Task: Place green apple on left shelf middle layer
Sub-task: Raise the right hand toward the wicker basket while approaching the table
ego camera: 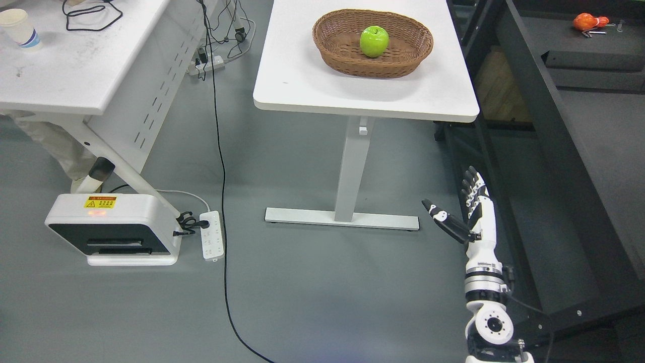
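Green apple (374, 41) sits in wicker basket (372, 43); right hand (466, 212) spread, empty, forearm cut off.

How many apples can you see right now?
1. A single green apple sits in the wicker basket on the white table, apart from the open right hand. None seems hidden.

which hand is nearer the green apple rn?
Right. The right hand hangs open, low and right of the green apple in its wicker basket. Left hand is out of view.
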### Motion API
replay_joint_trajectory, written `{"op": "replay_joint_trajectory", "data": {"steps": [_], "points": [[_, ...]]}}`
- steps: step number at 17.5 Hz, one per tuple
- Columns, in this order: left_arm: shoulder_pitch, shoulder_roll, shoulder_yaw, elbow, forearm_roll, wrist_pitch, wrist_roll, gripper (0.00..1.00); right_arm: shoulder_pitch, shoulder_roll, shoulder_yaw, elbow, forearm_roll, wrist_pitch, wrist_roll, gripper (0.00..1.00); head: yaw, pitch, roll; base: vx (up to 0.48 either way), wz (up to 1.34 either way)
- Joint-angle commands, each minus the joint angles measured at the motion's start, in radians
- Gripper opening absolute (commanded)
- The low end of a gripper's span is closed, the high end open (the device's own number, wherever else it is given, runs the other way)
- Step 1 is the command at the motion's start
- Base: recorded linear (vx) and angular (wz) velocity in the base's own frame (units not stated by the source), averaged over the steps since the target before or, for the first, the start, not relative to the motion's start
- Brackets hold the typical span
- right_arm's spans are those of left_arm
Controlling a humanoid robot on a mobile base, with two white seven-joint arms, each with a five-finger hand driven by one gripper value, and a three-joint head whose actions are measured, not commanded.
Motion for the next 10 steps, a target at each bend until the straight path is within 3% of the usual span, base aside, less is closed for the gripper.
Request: {"op": "replay_joint_trajectory", "data": {"steps": [1, 8, 10], "points": [[0.0, 0.017, 0.001, 0.0, 0.0, -0.001, 0.0, 1.0, 0.0, -0.017, -0.023, 0.0, 0.0, 0.0, 0.0, 1.0, 0.0, 0.0, 0.0, 0.0, 0.0], [0.0, 0.017, 0.001, 0.0, 0.0, -0.001, 0.0, 1.0, 0.0, -0.017, -0.037, 0.011, -0.002, -0.011, 0.0, 1.0, 0.0, 0.0, 0.0, 0.0, 0.0], [0.0, 0.017, 0.001, 0.0, 0.0, -0.001, 0.0, 1.0, -0.001, -0.017, -0.048, 0.008, 0.011, -0.076, -0.001, 1.0, 0.0, 0.0, 0.0, 0.0, 0.0]]}}
